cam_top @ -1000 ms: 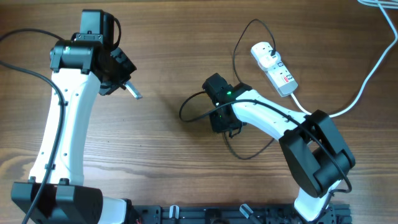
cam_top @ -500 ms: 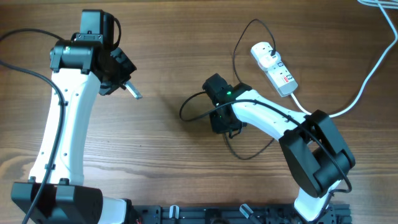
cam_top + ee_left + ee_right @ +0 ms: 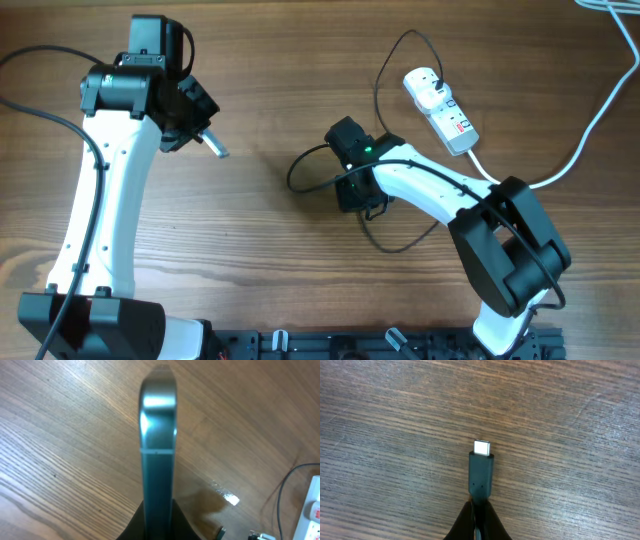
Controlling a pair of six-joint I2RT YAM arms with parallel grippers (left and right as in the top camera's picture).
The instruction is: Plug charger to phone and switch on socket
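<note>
My left gripper [image 3: 197, 128] is shut on the phone [image 3: 213, 146] and holds it edge-on above the table at the upper left. In the left wrist view only the phone's thin teal-grey edge [image 3: 158, 435] shows, rising from between the fingers [image 3: 158, 522]; its screen is hidden. My right gripper [image 3: 356, 196] is shut on the charger's black connector [image 3: 481, 474], whose silver tip [image 3: 482, 447] points away from the fingers [image 3: 480, 522], just above the wood. The thin black cable [image 3: 297, 170] loops round the gripper and runs to the white adapter [image 3: 424, 84] in the socket [image 3: 448, 112].
The socket's thick white cord [image 3: 590, 125] runs off the table's right back corner. The socket's end [image 3: 315, 507] and a stretch of black cable [image 3: 284, 492] show at the right edge of the left wrist view. A black rail [image 3: 350, 345] lies along the front edge.
</note>
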